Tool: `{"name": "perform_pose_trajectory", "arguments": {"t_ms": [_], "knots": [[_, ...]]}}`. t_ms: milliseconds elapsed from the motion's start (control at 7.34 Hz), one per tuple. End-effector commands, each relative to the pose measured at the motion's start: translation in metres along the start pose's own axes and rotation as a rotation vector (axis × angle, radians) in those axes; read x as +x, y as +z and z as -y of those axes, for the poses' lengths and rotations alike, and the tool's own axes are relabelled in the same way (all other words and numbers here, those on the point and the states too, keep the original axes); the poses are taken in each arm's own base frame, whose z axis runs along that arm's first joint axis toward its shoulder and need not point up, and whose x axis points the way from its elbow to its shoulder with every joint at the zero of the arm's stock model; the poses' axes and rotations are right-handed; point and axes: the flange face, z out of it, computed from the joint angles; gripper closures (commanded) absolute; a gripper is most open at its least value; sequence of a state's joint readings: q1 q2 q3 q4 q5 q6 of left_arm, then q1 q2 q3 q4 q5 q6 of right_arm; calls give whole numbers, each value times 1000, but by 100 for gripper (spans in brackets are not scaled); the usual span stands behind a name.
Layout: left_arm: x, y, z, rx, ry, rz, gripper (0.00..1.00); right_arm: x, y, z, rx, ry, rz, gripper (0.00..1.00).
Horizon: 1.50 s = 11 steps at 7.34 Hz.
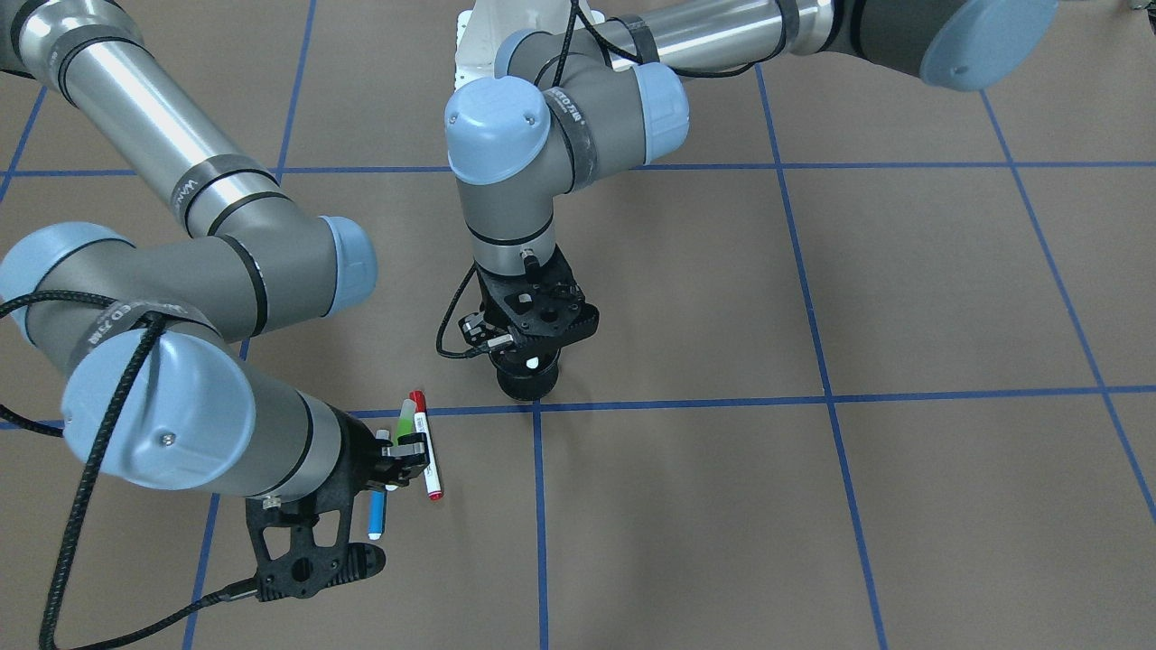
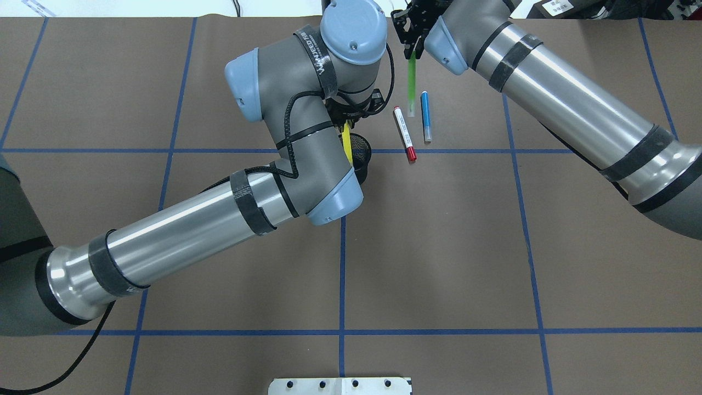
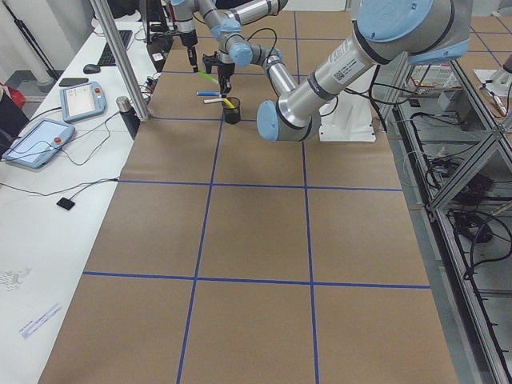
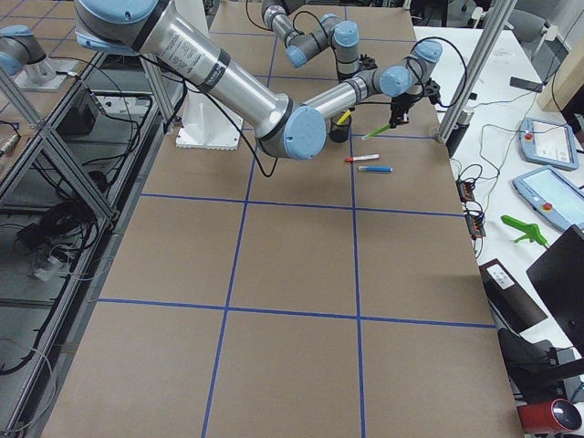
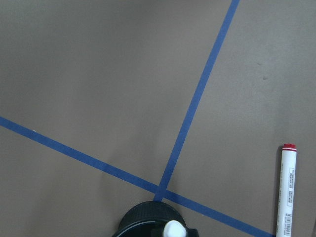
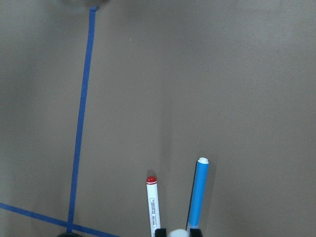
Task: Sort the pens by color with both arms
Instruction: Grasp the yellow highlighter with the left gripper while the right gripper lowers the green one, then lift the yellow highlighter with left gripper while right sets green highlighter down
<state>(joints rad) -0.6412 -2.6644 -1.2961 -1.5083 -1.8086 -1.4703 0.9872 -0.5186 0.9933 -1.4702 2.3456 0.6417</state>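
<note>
My left gripper (image 1: pixel 532 354) is shut on the yellow pen (image 2: pixel 347 145) and holds it tilted over the black mesh cup (image 1: pixel 526 383), with the pen's lower end at the cup's mouth. My right gripper (image 1: pixel 405 450) is shut on the light green pen (image 2: pixel 412 82) and holds it tilted above the table. The white pen with the red cap (image 2: pixel 405 134) and the blue pen (image 2: pixel 425 116) lie side by side on the brown paper just under the right gripper. Both also show in the right wrist view, the white pen (image 6: pixel 154 205) and the blue pen (image 6: pixel 198 196).
Blue tape lines (image 2: pixel 341 274) divide the brown table cover into squares. The white base pedestal (image 2: pixel 340 385) is at the near edge. A side bench with tablets (image 3: pixel 40 140) and a metal post (image 3: pixel 120 56) stands beyond the far edge.
</note>
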Motion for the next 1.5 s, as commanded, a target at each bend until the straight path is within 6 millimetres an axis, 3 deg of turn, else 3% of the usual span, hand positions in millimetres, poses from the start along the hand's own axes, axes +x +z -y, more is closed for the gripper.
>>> {"name": "perform_pose_trajectory", "arguments": {"t_ms": [0,272,545,681,1090,1362], "knots": [[-26,-41,-1,9,39,-9,100,-5,6,-2,-1,51,-8,81],[-43,-77,-2,3,56,-38,100,-3,16,-4,-10,101,-17,81],[-58,-110,-5,9,58,-83,100,-26,51,-15,33,33,-62,80],[-67,-128,6,24,50,-112,100,-33,56,-18,31,26,-65,80],[-102,-168,75,90,69,-132,100,-47,67,-25,38,4,-81,80],[-121,-173,97,120,84,-124,100,-59,74,-29,43,23,-89,80]]}}
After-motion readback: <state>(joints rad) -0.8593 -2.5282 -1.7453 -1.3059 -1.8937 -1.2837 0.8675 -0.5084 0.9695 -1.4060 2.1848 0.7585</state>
